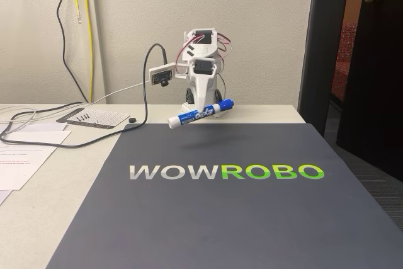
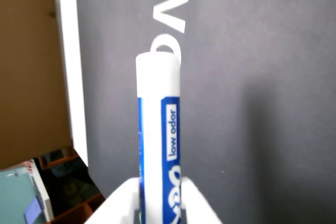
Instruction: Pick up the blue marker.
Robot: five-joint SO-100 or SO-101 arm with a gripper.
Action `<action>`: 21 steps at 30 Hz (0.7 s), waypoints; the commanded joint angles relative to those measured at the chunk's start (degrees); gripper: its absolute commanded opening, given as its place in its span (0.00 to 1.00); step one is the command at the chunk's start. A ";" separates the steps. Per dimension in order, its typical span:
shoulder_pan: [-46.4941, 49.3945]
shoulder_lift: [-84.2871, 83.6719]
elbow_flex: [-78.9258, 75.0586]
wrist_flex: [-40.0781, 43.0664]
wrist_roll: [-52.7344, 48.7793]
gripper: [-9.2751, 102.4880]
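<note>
We judge the pick essentially done: our claw point(image 1: 203, 110) is clenched on the blue marker point(image 1: 200, 114), which hangs tilted at centre frame above the dark mat point(image 1: 220, 212) on the worktop point(image 1: 69, 174), so next we need only hold steady.

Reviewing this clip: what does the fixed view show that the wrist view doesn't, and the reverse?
Fixed view alone: the arm's white body against the wall, the marker's blue cap, the full WOWROBO lettering, papers and cables at left. Wrist view alone: the "low odor" print and a brown cardboard surface beyond the table edge. Both: the blue marker clamped in the pincer, lifted above the dark mat.
</note>
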 commanded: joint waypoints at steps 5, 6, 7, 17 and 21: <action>1.93 2.11 0.00 -1.14 1.14 0.08; 2.11 2.20 0.09 -1.32 1.23 0.08; 2.20 2.37 0.35 -1.49 1.58 0.08; 1.05 4.57 1.49 -2.29 4.66 0.08; -0.88 5.36 1.49 -2.46 5.19 0.08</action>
